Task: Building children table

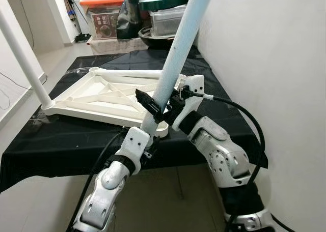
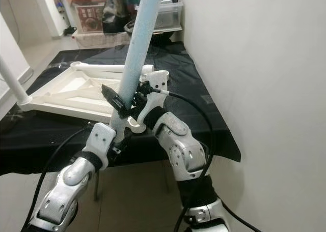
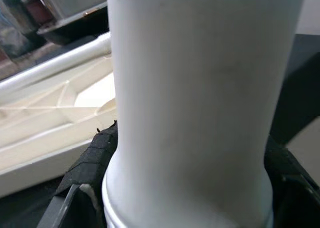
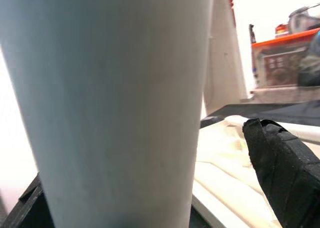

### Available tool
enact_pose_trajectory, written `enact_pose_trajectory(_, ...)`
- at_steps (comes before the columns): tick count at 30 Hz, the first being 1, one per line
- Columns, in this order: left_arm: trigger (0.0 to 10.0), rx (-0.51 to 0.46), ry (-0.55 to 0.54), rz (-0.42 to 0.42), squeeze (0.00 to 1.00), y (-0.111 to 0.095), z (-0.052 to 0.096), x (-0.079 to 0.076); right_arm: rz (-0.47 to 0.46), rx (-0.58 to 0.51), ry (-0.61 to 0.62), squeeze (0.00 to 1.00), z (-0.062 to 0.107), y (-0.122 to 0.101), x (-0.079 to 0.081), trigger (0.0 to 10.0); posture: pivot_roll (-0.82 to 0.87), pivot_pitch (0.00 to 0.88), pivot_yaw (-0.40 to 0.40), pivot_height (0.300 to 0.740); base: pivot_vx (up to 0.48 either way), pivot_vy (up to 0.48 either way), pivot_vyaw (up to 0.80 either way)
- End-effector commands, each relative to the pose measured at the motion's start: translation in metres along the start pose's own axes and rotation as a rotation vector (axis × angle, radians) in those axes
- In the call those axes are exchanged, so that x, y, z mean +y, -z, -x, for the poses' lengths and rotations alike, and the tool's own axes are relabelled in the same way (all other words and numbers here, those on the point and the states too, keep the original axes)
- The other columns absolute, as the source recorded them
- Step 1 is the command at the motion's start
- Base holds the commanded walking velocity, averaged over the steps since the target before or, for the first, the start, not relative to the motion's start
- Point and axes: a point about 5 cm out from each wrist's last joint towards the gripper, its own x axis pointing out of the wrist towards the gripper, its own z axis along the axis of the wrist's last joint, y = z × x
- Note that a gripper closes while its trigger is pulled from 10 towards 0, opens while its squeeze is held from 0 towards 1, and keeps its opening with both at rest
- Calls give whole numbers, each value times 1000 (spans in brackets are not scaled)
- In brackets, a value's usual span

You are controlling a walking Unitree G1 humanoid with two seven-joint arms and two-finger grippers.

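Left hand [image 1: 148, 126] clenched, right hand [image 1: 172, 100] open round the white leg [image 1: 178, 49], leaning toward 1 o'clock over the upturned tabletop [image 1: 109, 97] on the desk [image 1: 61, 135]. Leg looks light, stiff, smooth; grip low near its foot.

Black cloth [image 1: 61, 135]; orange-lidded bin [image 1: 103, 16], clear box [image 1: 168, 19] behind.

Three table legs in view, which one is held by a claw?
The pale leg at the tabletop's near right corner, gripped by the left claw, with the right claw open around it; one other stands free, the other lies along the far edge.
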Motion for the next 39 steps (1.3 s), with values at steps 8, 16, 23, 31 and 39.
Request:
enact_pose_trajectory(8,10000,-23,197,205,0,-6,31,-14,-106,24,-294,0,4,-15,-14,10000,-39,0,68,740,0,0,0)
enact_pose_trajectory(16,10000,4,301,313,0,-5,50,-23,-202,126,-619,0,20,-16,-6,10000,-28,2,66,740,0,0,0)
enact_pose_trajectory(23,10000,22,326,358,0,-5,58,-26,-216,174,-717,0,22,-12,-5,10000,-23,9,65,740,0,0,0)
enact_pose_trajectory(31,10000,47,389,418,0,-5,67,-35,-213,254,-829,0,21,-5,0,10000,-23,9,65,740,0,0,0)
enact_pose_trajectory(39,10000,62,431,440,0,-4,70,-41,-236,284,-900,0,21,-4,5,10000,-28,14,68,740,0,0,0)
